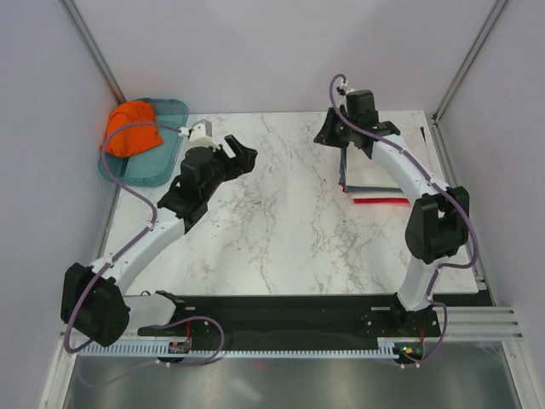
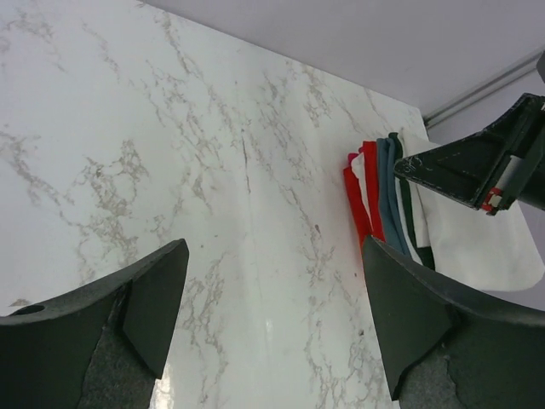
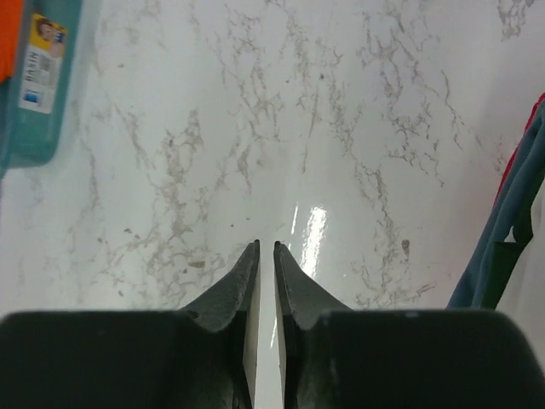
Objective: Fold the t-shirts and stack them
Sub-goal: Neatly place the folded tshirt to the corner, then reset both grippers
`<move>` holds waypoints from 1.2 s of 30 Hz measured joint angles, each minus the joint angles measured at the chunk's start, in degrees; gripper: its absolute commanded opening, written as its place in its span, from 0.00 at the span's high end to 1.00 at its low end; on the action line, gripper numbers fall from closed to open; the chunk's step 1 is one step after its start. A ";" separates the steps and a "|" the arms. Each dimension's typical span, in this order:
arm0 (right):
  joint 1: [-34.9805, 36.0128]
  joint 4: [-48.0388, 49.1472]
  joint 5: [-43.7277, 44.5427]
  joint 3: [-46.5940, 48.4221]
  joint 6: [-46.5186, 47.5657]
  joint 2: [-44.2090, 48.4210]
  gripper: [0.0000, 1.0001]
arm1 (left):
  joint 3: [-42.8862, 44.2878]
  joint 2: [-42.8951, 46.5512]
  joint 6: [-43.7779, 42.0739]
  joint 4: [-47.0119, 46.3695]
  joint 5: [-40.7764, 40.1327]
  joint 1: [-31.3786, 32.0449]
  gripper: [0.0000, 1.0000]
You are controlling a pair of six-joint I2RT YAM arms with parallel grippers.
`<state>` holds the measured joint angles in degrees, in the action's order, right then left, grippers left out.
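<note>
both reach forward | left gripper (image 2: 272, 315) spread wide | right gripper (image 3: 265, 256) nearly closed

In the overhead view the white right arm (image 1: 400, 166) covers part of the stack of folded t-shirts (image 1: 362, 177) at the right of the marbled desk (image 1: 281, 221); a white layer, a slate-blue edge and a red strip show. In the right wrist view the translucent teal plastic tray (image 3: 34, 111) is cut by the left edge, its sticker's (image 3: 43, 64) print too small to read, and the orange t-shirt (image 3: 4, 34) is a sliver at upper left.
</note>
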<state>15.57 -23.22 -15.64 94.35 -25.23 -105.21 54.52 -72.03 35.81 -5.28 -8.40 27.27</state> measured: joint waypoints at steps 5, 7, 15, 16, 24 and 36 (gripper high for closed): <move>6.51 -7.52 13.60 5.27 4.17 -6.73 0.85 | -5.11 4.13 0.02 1.05 0.20 -2.84 0.10; 8.57 -9.90 18.40 6.45 5.20 -9.11 0.87 | -6.99 4.55 0.04 1.70 0.57 -3.45 0.10; 11.61 -16.70 31.93 8.90 7.15 -15.91 0.91 | -10.29 4.57 0.07 3.23 2.32 -3.56 0.10; 11.54 -17.14 33.53 8.96 7.23 -16.46 0.91 | -10.32 4.50 0.07 3.23 2.54 -3.56 0.10; 10.29 -19.17 41.57 8.98 7.72 -18.88 0.91 | -10.36 3.02 0.07 3.23 2.99 -3.58 0.10; 2.82 -18.84 42.34 5.40 7.91 -18.67 0.87 | -10.62 2.47 0.07 3.21 3.04 -3.78 0.11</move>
<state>18.39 -42.06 26.70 99.74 -17.32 -123.87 43.90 -69.56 35.88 -2.07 -5.37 23.49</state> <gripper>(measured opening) 0.089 0.895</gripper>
